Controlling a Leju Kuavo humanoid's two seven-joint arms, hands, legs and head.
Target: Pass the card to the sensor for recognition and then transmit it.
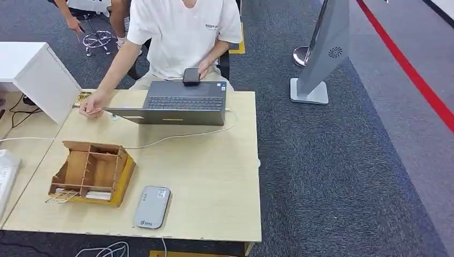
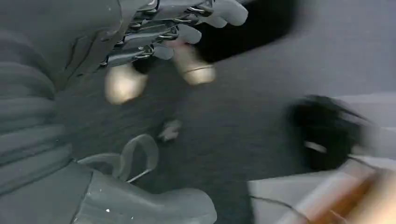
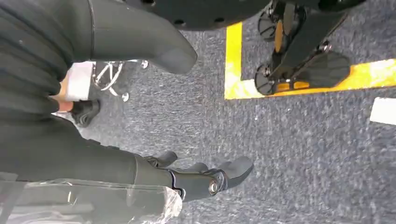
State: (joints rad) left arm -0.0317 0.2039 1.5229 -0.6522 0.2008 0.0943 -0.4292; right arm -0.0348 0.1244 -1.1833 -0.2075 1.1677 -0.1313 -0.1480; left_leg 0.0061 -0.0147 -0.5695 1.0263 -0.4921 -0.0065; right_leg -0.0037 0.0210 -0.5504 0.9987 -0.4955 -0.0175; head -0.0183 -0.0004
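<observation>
Grey carpet lies under my left hand (image 2: 177, 32) and right hand (image 3: 196, 179), both spread, holding nothing; sensor (image 1: 152, 207) waits at desk (image 1: 214, 176) near edge, nothing begun

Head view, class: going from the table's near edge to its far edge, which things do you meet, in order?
Grey card sensor → wooden organizer box → white cable → open laptop → person's hand at the far edge.

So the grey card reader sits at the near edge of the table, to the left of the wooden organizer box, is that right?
Not quite. In the head view the grey card reader does sit at the table's near edge, but to the right of the wooden organizer box, not the left.
</observation>
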